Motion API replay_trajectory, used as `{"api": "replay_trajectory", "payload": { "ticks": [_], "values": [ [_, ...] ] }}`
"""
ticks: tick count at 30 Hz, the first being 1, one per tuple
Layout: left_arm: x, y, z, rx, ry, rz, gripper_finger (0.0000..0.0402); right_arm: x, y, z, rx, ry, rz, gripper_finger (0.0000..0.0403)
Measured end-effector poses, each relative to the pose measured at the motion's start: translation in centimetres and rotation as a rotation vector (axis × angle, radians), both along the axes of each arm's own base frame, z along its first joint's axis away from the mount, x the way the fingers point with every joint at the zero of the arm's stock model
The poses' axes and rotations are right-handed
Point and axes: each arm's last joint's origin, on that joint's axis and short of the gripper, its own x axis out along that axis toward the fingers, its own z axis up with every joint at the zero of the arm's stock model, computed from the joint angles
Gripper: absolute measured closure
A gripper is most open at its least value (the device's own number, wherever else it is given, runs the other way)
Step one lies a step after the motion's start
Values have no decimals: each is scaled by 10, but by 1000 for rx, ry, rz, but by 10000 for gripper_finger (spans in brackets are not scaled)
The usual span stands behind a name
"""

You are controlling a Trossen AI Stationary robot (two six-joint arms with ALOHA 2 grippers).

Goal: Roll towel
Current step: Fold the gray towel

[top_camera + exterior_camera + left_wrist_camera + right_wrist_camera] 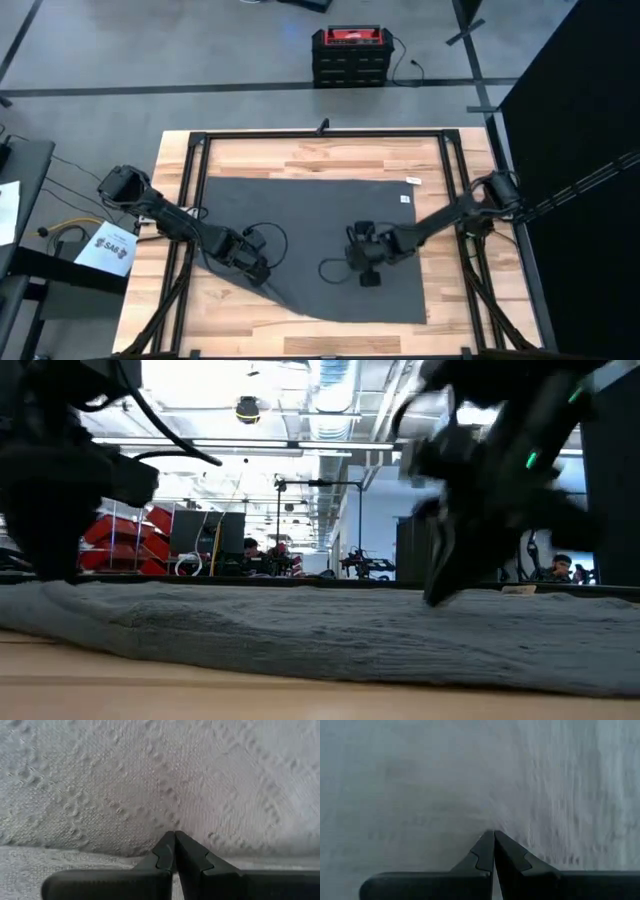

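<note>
Nearest the lens in each wrist view we see our own dark fingers, pressed together tip to tip with woven cloth filling everything beyond them. The left gripper [174, 836] has its tips closed right at the weave, and whether a fold is pinched between them we cannot tell. The right gripper [493, 835] is likewise pressed together, low over the cloth.

From above, the left gripper [252, 262] sits at the towel's near left edge, where that corner looks drawn inward so the edge runs on a slant. The right gripper [366, 262] is over the cloth nearer the middle, toward the near edge. The towel [330, 215] lies spread flat across the middle of the bench, dark grey, with its small white tag [413, 181] at the far right corner.

We judge the roll has not begun. To start it well, we would want both grippers on the same edge, well apart, so the first turn goes over evenly; a pull from one corner alone would likely skew the roll. Soft cloth will sag between the two holds, so a tight, low first fold matters.

The bench [300, 155] is pale wood strips inside a dark frame [320, 133]. Beyond it is grey floor with a red and black case [350, 55]. The low view shows a lit workshop behind, with red equipment [125, 540] and distant people.
</note>
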Motion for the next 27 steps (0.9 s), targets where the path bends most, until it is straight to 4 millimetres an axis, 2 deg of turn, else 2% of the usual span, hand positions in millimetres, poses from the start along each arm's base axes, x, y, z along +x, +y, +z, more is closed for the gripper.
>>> {"api": "replay_trajectory", "payload": {
  "ticks": [5, 10, 17, 20, 23, 27],
  "values": [
    [-6, -20, 8, -29, 1, -12, 402, -7, -3, -10, -7, 128, -16, 403],
    [-20, -43, 11, -65, 1, 20, 402, -18, -2, -4, -10, 179, -29, 403],
    [-63, -88, 12, -139, -32, 168, 402, -29, -4, 4, 2, 243, -65, 403],
    [-78, -98, 12, -150, -89, 248, 402, -29, -3, 7, 9, 227, -62, 403],
    [-80, -100, 13, -136, -158, 278, 402, -28, -5, 10, 21, 202, -63, 403],
    [-67, -98, 22, -66, -278, 217, 402, -25, -7, 11, 31, 180, -57, 403]
  ]
}}
